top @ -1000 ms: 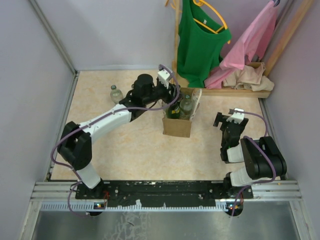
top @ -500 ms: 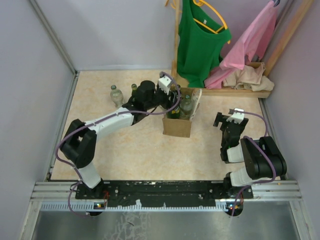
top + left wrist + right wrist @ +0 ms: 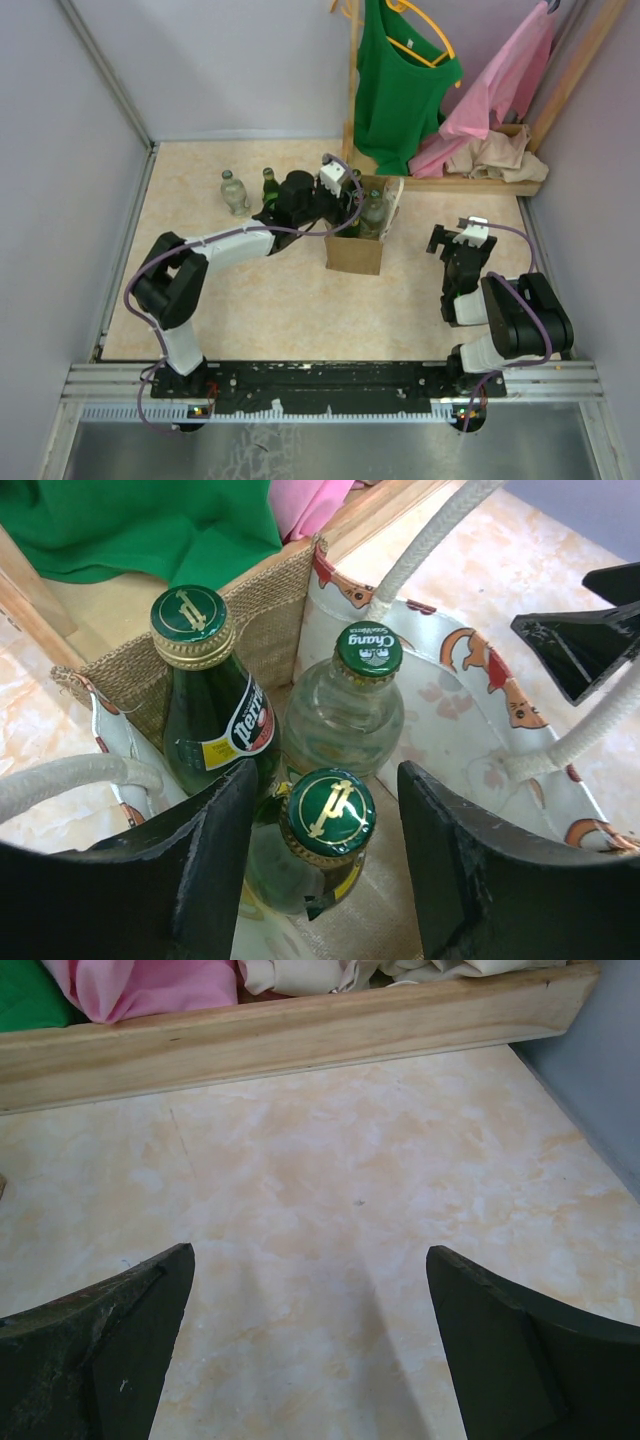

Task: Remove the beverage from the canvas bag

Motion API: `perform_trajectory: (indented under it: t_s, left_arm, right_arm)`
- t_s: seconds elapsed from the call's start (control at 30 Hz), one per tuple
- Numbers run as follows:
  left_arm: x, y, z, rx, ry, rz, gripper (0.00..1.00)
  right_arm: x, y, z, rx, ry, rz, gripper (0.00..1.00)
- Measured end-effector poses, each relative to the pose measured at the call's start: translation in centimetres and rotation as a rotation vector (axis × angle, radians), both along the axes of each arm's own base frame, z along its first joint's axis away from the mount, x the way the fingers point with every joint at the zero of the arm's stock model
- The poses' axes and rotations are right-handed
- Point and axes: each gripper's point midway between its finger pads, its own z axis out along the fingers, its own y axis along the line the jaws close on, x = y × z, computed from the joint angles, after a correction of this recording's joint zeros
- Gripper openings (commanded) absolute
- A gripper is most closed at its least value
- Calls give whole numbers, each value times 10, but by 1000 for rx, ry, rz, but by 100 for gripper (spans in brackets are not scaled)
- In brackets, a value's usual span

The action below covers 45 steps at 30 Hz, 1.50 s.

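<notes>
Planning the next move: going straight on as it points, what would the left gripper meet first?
Probably the cap of the nearest green bottle in the canvas bag, which sits between the left gripper's open fingers.

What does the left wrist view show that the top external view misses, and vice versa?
Only left wrist: cap lettering on the near dark green glass bottle, the far dark green glass bottle and the clear Chang bottle inside the tan-brown canvas bag, with the left gripper open, flanking the near cap. Only top external: a clear standing bottle and a dark green standing bottle on the table left of the bag. Both: the bag, its white loop handles, the green garment.
</notes>
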Motion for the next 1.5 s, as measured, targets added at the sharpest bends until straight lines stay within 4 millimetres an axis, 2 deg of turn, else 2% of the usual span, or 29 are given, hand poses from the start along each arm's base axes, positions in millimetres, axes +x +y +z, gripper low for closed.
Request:
perform_trajectory:
  t_s: [0.07, 0.2, 0.27, 0.33, 0.77, 0.93, 1.03, 1.13, 1.2, 1.37, 1.5]
  left_arm:
    - [2, -1, -5, 3, 2, 5, 58]
    - [6, -2, -10, 2, -1, 14, 40]
    - [8, -3, -11, -1, -13, 18, 24]
    - [14, -1, -8, -4, -33, 37, 0]
    - [13, 1, -4, -13, -42, 47, 0]
    - [3, 4, 9, -8, -33, 30, 0]
    - [0, 3, 36, -26, -55, 18, 0]
    - [-2, 2, 78, -76, -115, 8, 0]
    - [-4, 3, 114, -117, -170, 3, 0]
    - [-16, 13, 193, -208, -293, 2, 0]
    - [-26, 27, 238, -232, -370, 19, 0]
  right_arm:
    - [0, 0, 0, 0, 0, 0, 99]
    - [0, 0, 0, 0, 0, 0, 99]
    - [0, 0, 0, 0, 0, 0, 99]
    - [0, 0, 0, 0, 0, 0, 99]
    - [0, 0, 0, 0, 0, 0, 99]
    - [0, 0, 0, 0, 0, 0, 99]
    - [0, 0, 0, 0, 0, 0, 99]
    - [0, 0, 0, 0, 0, 0, 99]
    - [0, 0, 0, 0, 0, 0, 99]
    - [0, 0, 0, 0, 0, 0, 99]
    - [0, 0, 0, 0, 0, 0, 99]
